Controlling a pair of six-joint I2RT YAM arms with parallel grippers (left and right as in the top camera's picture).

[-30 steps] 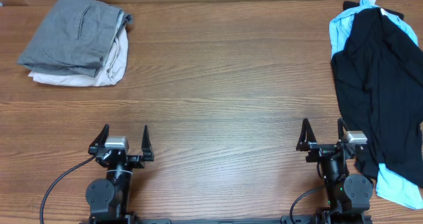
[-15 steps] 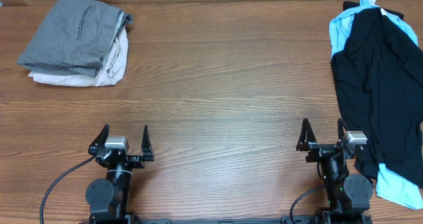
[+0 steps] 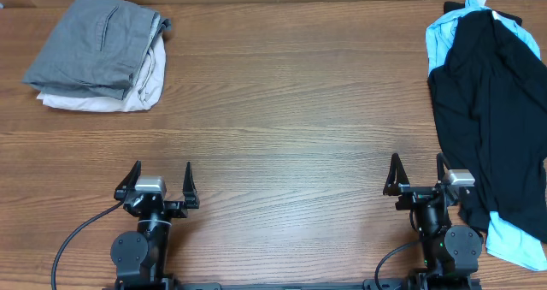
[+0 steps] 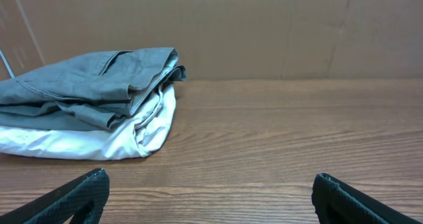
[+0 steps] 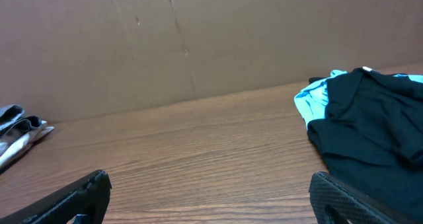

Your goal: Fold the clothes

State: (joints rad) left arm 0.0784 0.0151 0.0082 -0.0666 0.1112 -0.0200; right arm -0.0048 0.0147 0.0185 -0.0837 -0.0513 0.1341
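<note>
At the far left corner of the table (image 3: 282,110) sits a folded stack of clothes. Grey shorts (image 3: 90,46) lie on top, with a pocket slit showing on the upper face. A pale beige garment (image 3: 137,93) lies folded beneath them, and its edge sticks out along the near and right sides of the stack. In the left wrist view the grey layers rest flat on the pale one, close to the brown cardboard wall (image 4: 277,32) behind the table.

The left gripper (image 3: 162,174) sits at the near edge of the table, well apart from the stack. Its fingers (image 4: 76,196) are spread wide and hold nothing. A black cable (image 3: 73,239) curves away from the base of that arm toward the near left.

The middle of the table is bare wood grain.

The right gripper (image 3: 417,170) also sits at the near edge. Its fingers (image 5: 344,199) are spread wide and hold nothing.

Just beside it, along the right edge of the table, lies a loose, unfolded heap. A black garment (image 3: 491,110) stretches from the far edge almost to the near one. Under it is a light-blue garment (image 3: 440,42), which shows at the far left of the heap and again at its near end. The near part of the black cloth lies close against the right arm.
</note>
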